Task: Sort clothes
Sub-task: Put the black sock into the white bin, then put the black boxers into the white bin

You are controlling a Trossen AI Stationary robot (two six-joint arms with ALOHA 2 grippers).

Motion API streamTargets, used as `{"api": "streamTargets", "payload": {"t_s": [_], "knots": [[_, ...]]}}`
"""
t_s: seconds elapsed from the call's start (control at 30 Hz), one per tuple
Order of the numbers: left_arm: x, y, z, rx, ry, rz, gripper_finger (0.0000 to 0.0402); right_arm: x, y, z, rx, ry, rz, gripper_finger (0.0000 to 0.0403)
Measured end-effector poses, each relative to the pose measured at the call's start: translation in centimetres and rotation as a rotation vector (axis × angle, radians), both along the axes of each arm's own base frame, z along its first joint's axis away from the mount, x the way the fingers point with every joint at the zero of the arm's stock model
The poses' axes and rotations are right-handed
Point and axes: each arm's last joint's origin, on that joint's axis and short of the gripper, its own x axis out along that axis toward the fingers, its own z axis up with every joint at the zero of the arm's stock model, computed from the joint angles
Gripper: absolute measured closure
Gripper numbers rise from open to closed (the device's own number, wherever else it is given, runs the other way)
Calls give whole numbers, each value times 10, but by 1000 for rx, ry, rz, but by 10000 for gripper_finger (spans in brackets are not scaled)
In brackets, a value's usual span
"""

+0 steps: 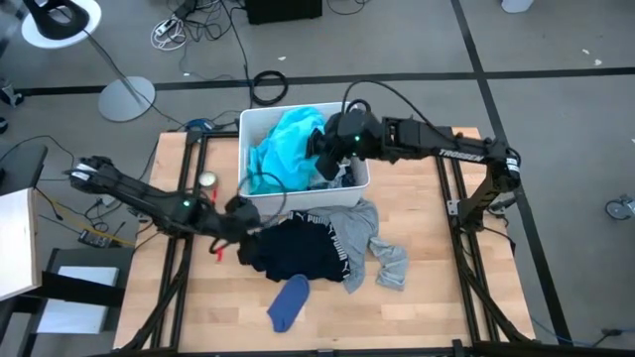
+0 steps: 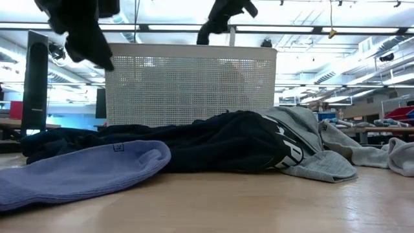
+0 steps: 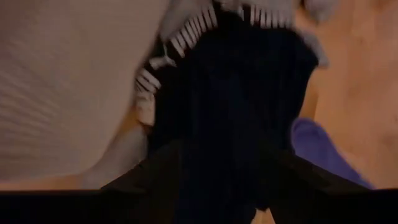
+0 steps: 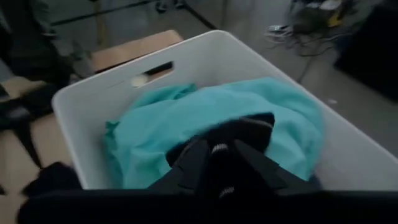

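The white bin (image 1: 256, 198) stands at the table's far middle with the turquoise tee (image 1: 288, 149) in it. My right gripper (image 4: 222, 163) is over the bin, above the tee (image 4: 205, 118), shut on a small dark piece (image 4: 239, 129). The navy piece with white lettering (image 1: 293, 248) lies spread on the table in front of the bin. The grey top (image 1: 382, 253) lies against its right side. My left gripper (image 1: 238, 213) is above the navy piece's left edge, part open. A blue sock (image 1: 288, 302) lies flat near the front edge. My left gripper is over the navy piece by its left edge (image 3: 230, 180), no cloth between the two fingers. It comes from the table's left. The navy piece lies on the table. My right gripper pinches the dark piece (image 4: 224, 140) between its fingers, slanting down from the right. The piece bunches in front of the fingertips just above the tee.
A small can (image 1: 206, 181) stands on the table left of the bin, and a small red thing (image 1: 218, 248) lies by the left arm. In the low view the sock (image 2: 77, 171) and the navy piece (image 2: 213, 149) fill the foreground before the bin wall (image 2: 187, 84).
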Motion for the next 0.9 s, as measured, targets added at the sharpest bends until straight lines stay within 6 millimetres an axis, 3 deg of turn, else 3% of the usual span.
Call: {"api": "streamTargets", "payload": {"t_s": [0.2,0.37,0.67,0.8,0.9], "knots": [[24,-10,-25,-3,77,-25,195,-6,-5,4,51,-16,30,240],[46,-18,-46,21,95,-48,195,-19,6,11,67,9,71,177],[72,-28,-90,44,162,-63,200,-72,46,43,157,-44,140,137],[73,-28,-100,36,202,-30,249,-103,71,54,218,-44,201,145],[71,-27,-99,16,215,-19,329,-123,90,57,282,-30,238,155]]}}
